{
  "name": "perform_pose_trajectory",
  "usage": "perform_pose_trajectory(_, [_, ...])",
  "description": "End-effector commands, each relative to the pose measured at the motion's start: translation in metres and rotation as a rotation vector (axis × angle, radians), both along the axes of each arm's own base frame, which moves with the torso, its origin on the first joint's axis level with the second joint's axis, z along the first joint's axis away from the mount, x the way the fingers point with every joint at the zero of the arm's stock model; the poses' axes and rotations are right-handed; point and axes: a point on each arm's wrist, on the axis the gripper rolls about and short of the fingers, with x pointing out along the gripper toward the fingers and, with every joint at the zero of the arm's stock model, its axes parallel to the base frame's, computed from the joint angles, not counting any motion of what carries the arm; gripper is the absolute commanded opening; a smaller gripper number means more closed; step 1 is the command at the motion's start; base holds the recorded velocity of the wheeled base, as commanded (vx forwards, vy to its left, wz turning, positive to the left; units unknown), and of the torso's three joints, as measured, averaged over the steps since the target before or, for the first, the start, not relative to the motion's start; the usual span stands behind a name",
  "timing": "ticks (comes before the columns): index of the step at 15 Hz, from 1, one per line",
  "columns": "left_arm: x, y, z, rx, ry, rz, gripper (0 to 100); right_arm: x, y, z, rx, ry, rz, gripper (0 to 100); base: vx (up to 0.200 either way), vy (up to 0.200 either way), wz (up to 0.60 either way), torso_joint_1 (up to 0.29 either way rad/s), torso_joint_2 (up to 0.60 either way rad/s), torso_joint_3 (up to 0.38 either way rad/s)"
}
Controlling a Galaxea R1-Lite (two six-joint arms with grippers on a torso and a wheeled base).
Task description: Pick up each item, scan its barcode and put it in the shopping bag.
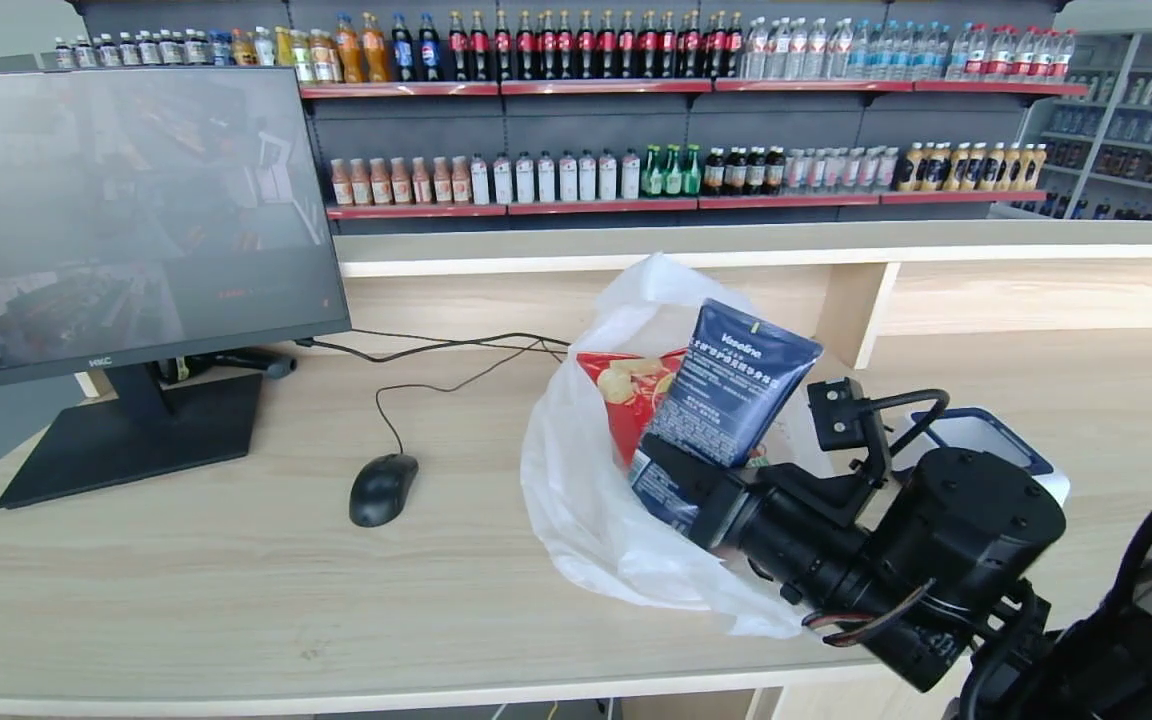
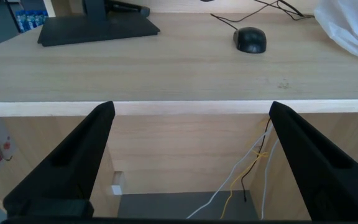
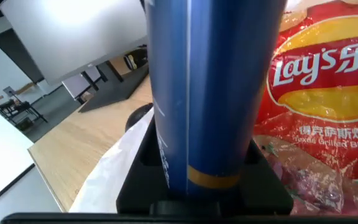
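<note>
A white plastic shopping bag (image 1: 586, 500) lies open on the wooden counter (image 1: 236, 580). Inside it sits a red chips bag (image 1: 631, 390), and a blue pouch (image 1: 736, 390) stands tilted in the bag's mouth. My right gripper (image 1: 681, 475) is shut on the pouch's lower end. Up close in the right wrist view, the blue pouch (image 3: 210, 93) runs between the fingers (image 3: 263, 165), with the red chips bag (image 3: 328, 106) right behind it and the bag's white plastic (image 3: 107, 171) to one side. My left gripper (image 2: 191, 168) hangs open with nothing in it, in front of the counter's front edge (image 2: 179, 107).
A monitor (image 1: 126, 210) on a black stand occupies the counter's left. A black mouse (image 1: 382, 488) with its cable lies mid-counter. A white and blue device (image 1: 986, 440) sits behind my right arm. Shelves of bottles (image 1: 686, 170) line the back wall. Loose wires (image 2: 253, 168) hang under the counter.
</note>
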Motion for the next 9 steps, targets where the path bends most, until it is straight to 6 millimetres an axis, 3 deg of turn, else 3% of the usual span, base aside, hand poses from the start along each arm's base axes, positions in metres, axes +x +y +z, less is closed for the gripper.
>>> perform_pose_trajectory(1, [0.0,0.0,0.0001,0.0,-0.002,0.0,100,-0.0024,-0.0014,-0.0117,-0.029,0.04,0.002,0,0.0,0.0,0.0,0.0,0.0,0.0])
perform_pose_trajectory(9, [0.0,0.0,0.0006,0.003,-0.007,0.0,100,-0.0004,0.0033,-0.0216,-0.005,0.1,0.011,0,0.0,0.0,0.0,0.0,0.0,0.0])
